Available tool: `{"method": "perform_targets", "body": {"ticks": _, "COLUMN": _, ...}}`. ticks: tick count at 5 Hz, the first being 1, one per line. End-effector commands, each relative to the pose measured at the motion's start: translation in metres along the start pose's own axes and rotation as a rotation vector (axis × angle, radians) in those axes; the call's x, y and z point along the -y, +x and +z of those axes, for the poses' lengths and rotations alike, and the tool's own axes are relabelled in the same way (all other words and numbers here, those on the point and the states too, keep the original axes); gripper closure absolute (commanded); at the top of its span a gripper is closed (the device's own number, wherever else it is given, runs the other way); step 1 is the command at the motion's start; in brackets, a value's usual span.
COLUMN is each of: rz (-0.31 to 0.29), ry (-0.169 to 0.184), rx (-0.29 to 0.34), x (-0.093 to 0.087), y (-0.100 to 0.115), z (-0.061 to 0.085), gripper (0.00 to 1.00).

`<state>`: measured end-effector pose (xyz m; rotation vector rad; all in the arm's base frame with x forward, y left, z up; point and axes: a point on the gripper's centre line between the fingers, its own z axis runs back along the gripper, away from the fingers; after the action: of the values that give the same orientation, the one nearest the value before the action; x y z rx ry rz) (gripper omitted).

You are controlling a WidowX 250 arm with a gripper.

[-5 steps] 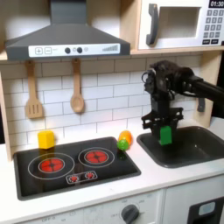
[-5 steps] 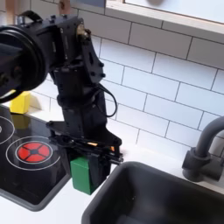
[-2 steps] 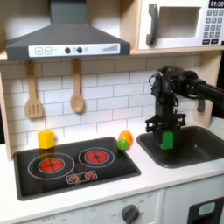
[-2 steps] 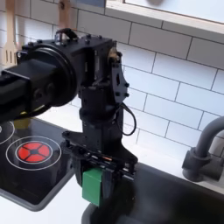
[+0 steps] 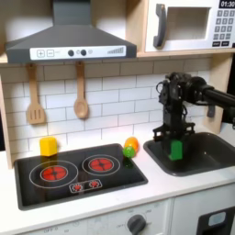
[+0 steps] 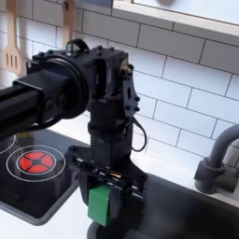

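Note:
My black gripper (image 5: 174, 149) (image 6: 101, 205) hangs over the left part of the dark sink (image 5: 216, 153) (image 6: 187, 217), shut on a green block (image 5: 174, 149) (image 6: 100, 206). In both exterior views the block is held upright between the two fingers, above the sink's rim. In the first exterior view the arm reaches in from the right and bends straight down. An orange and green round toy (image 5: 131, 145) rests on the back right corner of the stove (image 5: 55, 188), to the left of the gripper.
A yellow block (image 5: 48, 145) stands behind the stove's left burner (image 5: 54, 171). Two wooden utensils (image 5: 81, 103) hang on the tiled wall under the hood. A microwave (image 5: 188, 25) sits above the sink. A grey faucet (image 6: 217, 161) curves at the second exterior view's right.
The gripper has barely moved the green block, which is still over the left part of the sink. Its grip has stayed shut.

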<state>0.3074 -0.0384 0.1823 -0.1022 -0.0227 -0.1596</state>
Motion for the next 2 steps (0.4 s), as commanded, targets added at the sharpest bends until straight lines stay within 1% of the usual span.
{"method": "perform_targets", "body": {"ticks": 1, "rz": 0.025, "ry": -0.025, "rx": -0.011, "x": -0.013, "y": 0.003, "z": -0.001, "gripper": 1.00}}
{"method": "perform_targets", "body": {"ticks": 2, "rz": 0.053, "ry": -0.028, "rx": 0.007, "x": -0.027, "y": 0.003, "z": 0.006, "gripper": 1.00}}
